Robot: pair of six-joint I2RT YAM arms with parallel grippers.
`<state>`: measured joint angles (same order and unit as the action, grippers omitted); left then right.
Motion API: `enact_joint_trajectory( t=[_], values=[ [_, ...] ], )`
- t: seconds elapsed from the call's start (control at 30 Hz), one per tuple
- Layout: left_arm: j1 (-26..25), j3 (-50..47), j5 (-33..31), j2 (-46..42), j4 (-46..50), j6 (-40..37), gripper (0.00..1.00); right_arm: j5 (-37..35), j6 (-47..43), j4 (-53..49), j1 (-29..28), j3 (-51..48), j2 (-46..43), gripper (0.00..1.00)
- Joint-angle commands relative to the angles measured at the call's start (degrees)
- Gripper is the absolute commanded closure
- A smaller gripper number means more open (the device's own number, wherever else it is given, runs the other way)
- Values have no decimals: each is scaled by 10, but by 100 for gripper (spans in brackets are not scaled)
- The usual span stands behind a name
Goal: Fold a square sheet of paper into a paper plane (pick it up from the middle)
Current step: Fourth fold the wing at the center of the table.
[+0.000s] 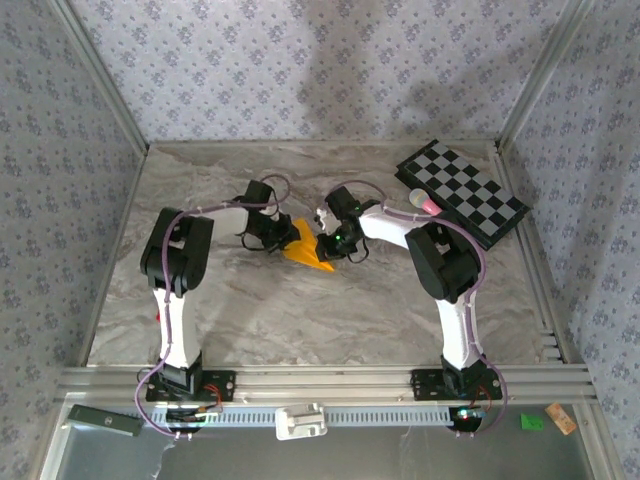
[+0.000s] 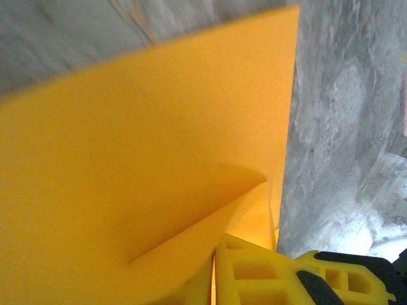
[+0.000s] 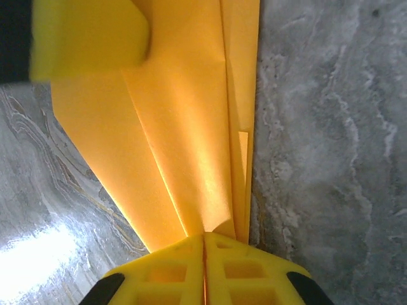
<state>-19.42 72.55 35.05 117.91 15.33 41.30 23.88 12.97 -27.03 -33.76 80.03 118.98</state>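
- Right now I read this as a mid-fold step: the folded orange-yellow paper is already a pointed wedge with several creases, not a finished dart
- It sits between my two arms over the middle of the marble table, well apart from the checkered board at the far right; whether its lower edge rests on the table I cannot tell
- My left gripper has its jaws pressed together on one edge of the paper, with a loose flap curling up just ahead of it
- My right gripper is likewise clamped on the paper, biting where the long creases run together
- The yellow pad at the top left of the right wrist view I take to be part of the left claw, so the two grips sit close on the same piece
- Next, I judge, one claw must let go and re-take the loose flap while the other steadies the centre crease; thin paper may buckle or tear if both pull apart, so go slowly along the crease
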Motion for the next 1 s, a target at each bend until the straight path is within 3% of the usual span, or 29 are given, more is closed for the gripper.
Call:
enact_joint_trajectory(
  t=[0.0,0.3,0.53,0.67,0.8,0.97],
  values=[
    [64,16,-99,39,27,-46,90,-73,-10,-100,9,-29,42,91],
    [121,58,-110,59,43,-71,90,-69,-2,-100,8,-31,42,91],
    [132,89,-105,32,64,-79,90,-55,12,-88,4,-28,38,90],
    [110,32,-57,-38,-15,-2,90,-18,41,-54,2,-24,27,90],
    [59,-23,-70,-89,-72,49,90,8,63,-32,0,-6,12,89],
    [-1,-55,-96,-93,-94,75,90,17,66,-23,1,12,-1,89]
  ],
)
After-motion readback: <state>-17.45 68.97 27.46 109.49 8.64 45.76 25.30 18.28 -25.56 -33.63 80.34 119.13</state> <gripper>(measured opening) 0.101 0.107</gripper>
